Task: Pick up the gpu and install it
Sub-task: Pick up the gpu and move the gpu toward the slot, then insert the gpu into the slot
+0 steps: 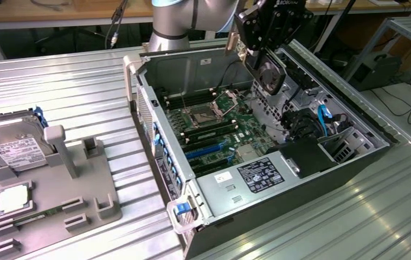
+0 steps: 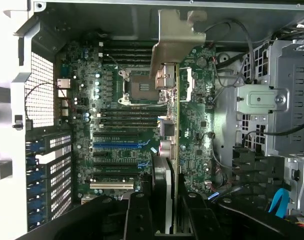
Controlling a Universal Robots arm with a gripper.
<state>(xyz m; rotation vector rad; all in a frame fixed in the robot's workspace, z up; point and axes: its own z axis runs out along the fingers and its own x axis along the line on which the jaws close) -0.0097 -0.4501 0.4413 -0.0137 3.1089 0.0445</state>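
Gripping the gpu (image 1: 270, 73) in the closed tool (image 1: 263, 54), high above the far right part of the open case (image 1: 169, 73), thin edge toward the board. Finding the blue slots (image 1: 209, 147) lower, to the near left. Judging the card's long axis to cross the slot lines, not yet to follow them.

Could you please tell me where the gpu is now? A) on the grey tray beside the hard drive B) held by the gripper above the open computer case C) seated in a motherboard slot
B: the gripper is clamped on the gpu, above the open computer case, not yet seated.
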